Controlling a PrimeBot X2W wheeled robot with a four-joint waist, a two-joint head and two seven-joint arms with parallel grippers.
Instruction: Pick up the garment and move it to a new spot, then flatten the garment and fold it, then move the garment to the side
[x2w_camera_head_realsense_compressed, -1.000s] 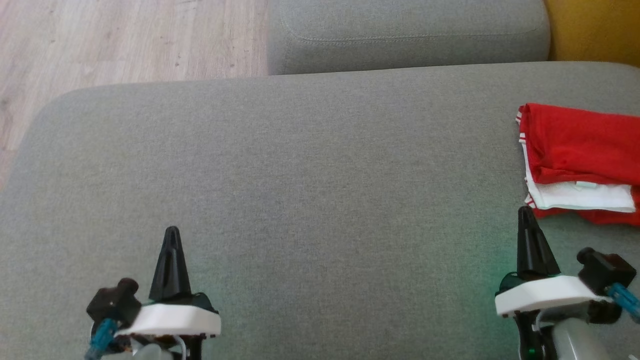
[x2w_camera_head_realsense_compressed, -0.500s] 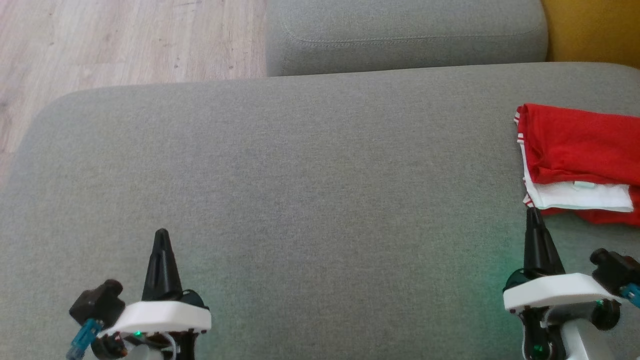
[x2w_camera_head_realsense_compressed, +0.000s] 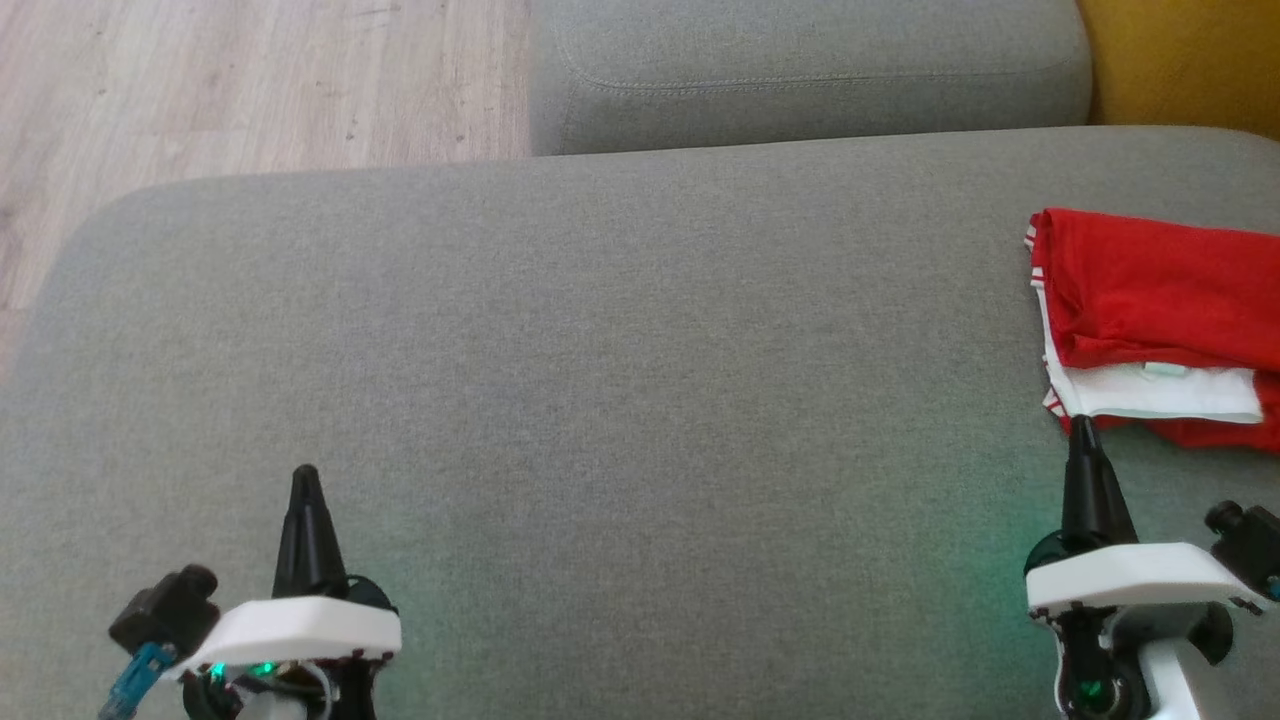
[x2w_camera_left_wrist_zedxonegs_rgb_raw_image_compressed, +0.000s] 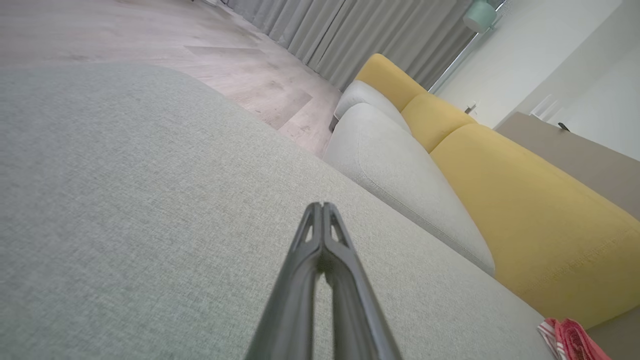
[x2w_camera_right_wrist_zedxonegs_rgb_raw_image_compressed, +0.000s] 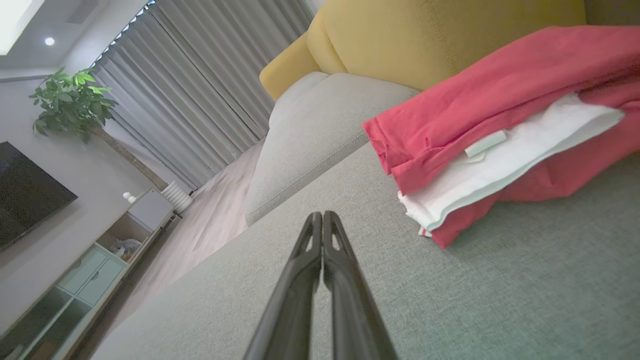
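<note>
Lying folded at the right edge of the grey fabric sofa seat (x2w_camera_head_realsense_compressed: 600, 350): a red-and-white cloth garment (x2w_camera_head_realsense_compressed: 1150, 300). Over the front edge, left gripper (x2w_camera_head_realsense_compressed: 305, 472) and right gripper (x2w_camera_head_realsense_compressed: 1080, 428), jaws pressed together, empty.

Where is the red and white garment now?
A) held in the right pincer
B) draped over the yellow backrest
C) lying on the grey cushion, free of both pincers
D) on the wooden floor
C: the garment lies on the grey cushion, clear of the shut right pincer and left pincer.
</note>
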